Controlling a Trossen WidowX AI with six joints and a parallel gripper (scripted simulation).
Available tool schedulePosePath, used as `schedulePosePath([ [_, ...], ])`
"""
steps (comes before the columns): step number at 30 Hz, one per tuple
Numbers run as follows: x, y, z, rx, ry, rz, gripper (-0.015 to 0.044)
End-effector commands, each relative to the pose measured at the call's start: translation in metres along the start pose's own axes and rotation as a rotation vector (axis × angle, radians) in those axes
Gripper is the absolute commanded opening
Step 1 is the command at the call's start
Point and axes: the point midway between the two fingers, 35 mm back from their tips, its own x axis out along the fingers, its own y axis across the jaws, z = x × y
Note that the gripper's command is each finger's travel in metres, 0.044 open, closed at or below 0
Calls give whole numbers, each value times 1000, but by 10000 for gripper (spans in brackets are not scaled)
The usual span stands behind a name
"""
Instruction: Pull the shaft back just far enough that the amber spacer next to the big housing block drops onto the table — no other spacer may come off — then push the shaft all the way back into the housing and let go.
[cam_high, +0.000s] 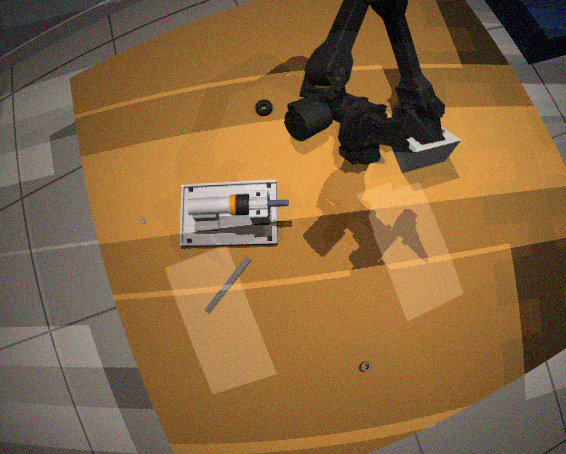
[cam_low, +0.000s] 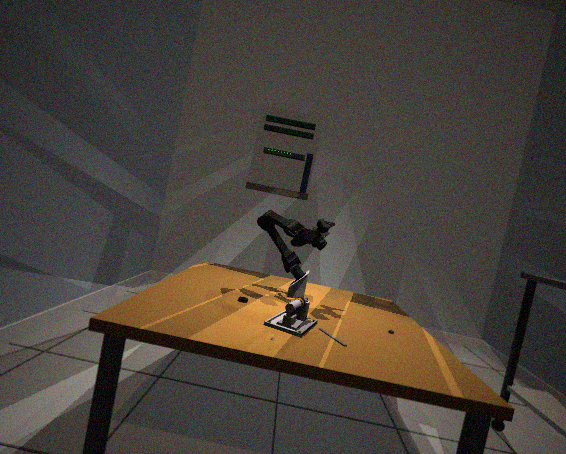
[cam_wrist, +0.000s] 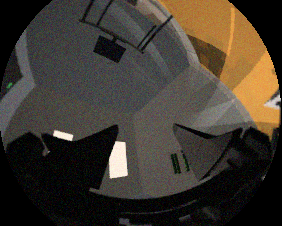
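The shaft assembly sits on a grey base plate left of the table's middle. A big white housing lies at its left end. The amber spacer sits on the shaft right against the housing, with a black spacer beside it. The blue-grey shaft end sticks out on the right past a small support block. My gripper is open and empty. It hangs high above the table, well away from the assembly, and faces the room.
The arm stands on a white base at the back right. A black ring, a grey rod, a small washer and a tiny ring lie loose on the table.
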Motion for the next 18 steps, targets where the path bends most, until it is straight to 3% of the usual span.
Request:
schedulePosePath([
  [1, 0, 0, 3, -9, -12, -3, 426],
  [10, -15, -11, 134, -433, -606, -213, 440],
  [18, -85, -5, 232, -765, -1245, -557, 440],
])
